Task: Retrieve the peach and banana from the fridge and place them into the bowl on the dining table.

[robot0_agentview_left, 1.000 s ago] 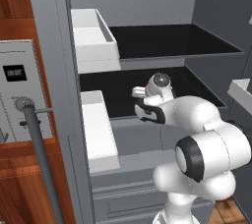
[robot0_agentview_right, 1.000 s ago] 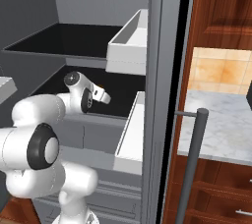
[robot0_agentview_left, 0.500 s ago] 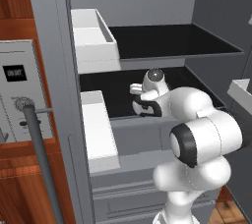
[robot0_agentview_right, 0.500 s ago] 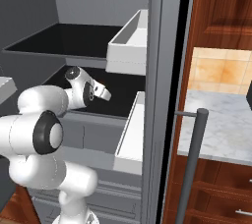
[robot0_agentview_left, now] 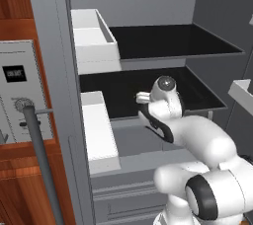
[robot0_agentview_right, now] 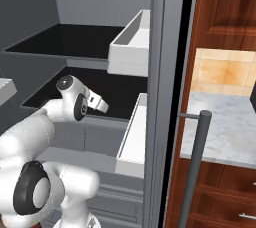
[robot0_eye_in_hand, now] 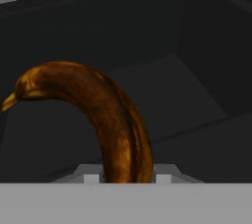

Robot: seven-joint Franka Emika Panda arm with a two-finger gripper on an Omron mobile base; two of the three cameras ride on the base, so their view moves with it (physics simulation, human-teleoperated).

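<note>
Gripper [robot0_eye_in_hand: 129, 178] clamped on banana [robot0_eye_in_hand: 98, 112] inside fridge [robot0_agentview_left: 148, 46] over lower black shelf [robot0_agentview_left: 202, 95], so grab step's done imo; next: back out w/o clipping the shelf's front edge.

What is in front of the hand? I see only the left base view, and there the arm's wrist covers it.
Observer: In the hand view, a dark brown banana stands right at the hand, with its lower end between the two tips.
Operator: Do the tips touch it, or is there a gap?
Observer: I see no gap. One tip sits against each side of the banana.
Operator: What is behind the banana?
Observer: The black shelf of the fridge. The banana curves away from the hand over it.
</note>
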